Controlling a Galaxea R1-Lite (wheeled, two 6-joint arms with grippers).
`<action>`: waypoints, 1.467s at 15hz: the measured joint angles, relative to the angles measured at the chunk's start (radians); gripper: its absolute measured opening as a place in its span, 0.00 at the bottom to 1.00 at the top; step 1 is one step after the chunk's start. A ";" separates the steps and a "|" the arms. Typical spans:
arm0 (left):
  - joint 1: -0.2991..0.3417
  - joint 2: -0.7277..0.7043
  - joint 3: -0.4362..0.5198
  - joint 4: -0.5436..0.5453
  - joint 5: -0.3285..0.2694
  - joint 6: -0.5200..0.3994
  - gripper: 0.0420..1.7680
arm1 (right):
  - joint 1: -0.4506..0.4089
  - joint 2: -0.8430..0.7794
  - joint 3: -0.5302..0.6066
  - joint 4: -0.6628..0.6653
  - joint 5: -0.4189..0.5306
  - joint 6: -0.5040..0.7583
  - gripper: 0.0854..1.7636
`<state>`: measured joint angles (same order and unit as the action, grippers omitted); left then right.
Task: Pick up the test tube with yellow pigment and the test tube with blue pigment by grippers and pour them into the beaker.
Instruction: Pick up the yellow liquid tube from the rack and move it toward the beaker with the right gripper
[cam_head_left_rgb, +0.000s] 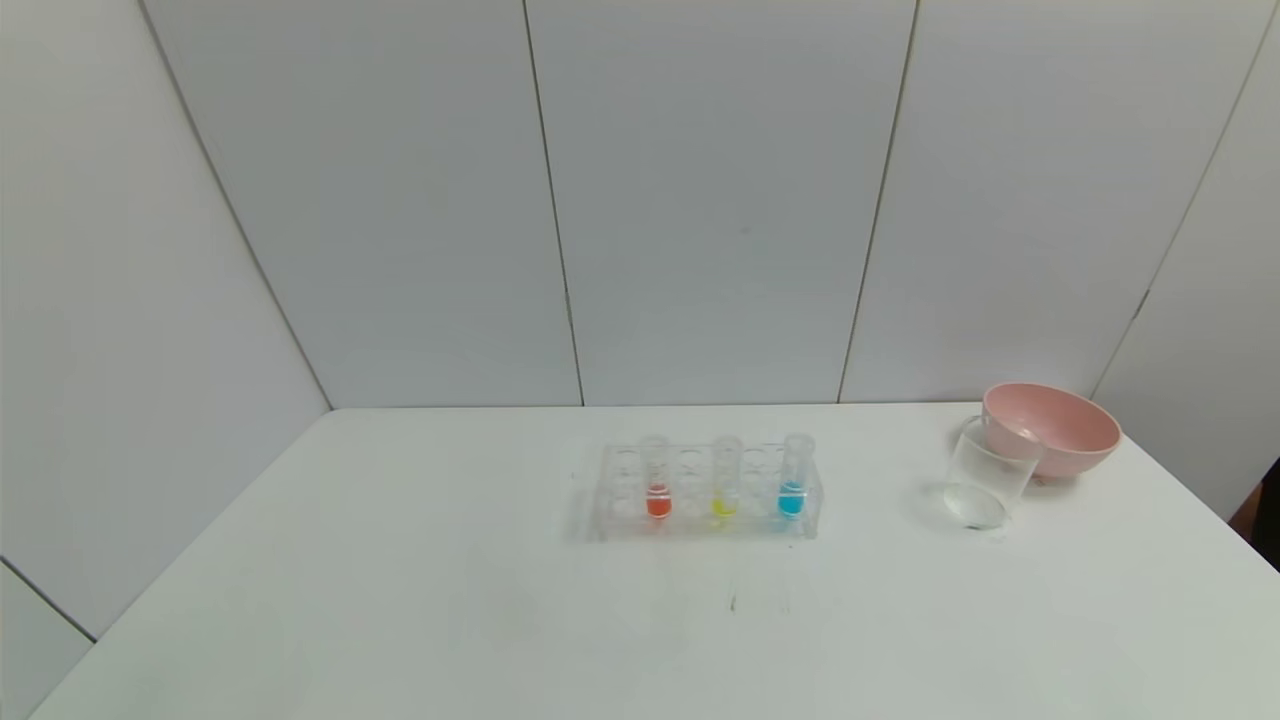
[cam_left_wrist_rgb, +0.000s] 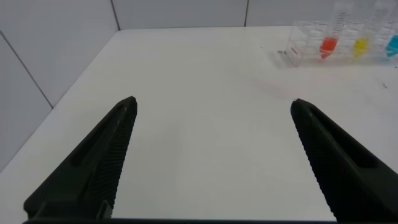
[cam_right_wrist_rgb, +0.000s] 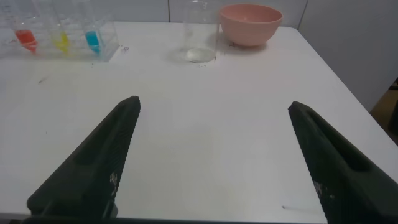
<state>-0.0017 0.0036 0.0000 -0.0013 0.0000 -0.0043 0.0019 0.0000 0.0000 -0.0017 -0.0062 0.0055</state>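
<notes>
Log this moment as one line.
phase: start | left pincer: open | right pincer: open | tubes: racked | beaker: empty

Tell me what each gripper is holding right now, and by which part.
Nothing is held. The left gripper and right gripper both hang open over bare table, with the yellow tube and blue tube standing in the rack.

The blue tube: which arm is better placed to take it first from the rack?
Probably the right. The test tube with blue pigment stands at the rack's right end, nearest the beaker. The right pincer is open, facing both.
</notes>
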 joint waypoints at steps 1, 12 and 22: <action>0.000 0.000 0.000 0.000 0.000 0.000 1.00 | 0.000 0.000 0.000 -0.001 0.000 0.002 0.97; 0.000 0.000 0.000 0.000 0.000 0.000 1.00 | -0.004 0.000 -0.004 0.008 -0.003 0.010 0.97; 0.000 0.000 0.000 0.000 0.000 0.000 1.00 | -0.002 0.047 -0.095 0.011 -0.005 0.013 0.97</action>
<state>-0.0017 0.0036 0.0000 -0.0013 0.0000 -0.0043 -0.0004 0.0470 -0.0951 0.0096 -0.0113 0.0181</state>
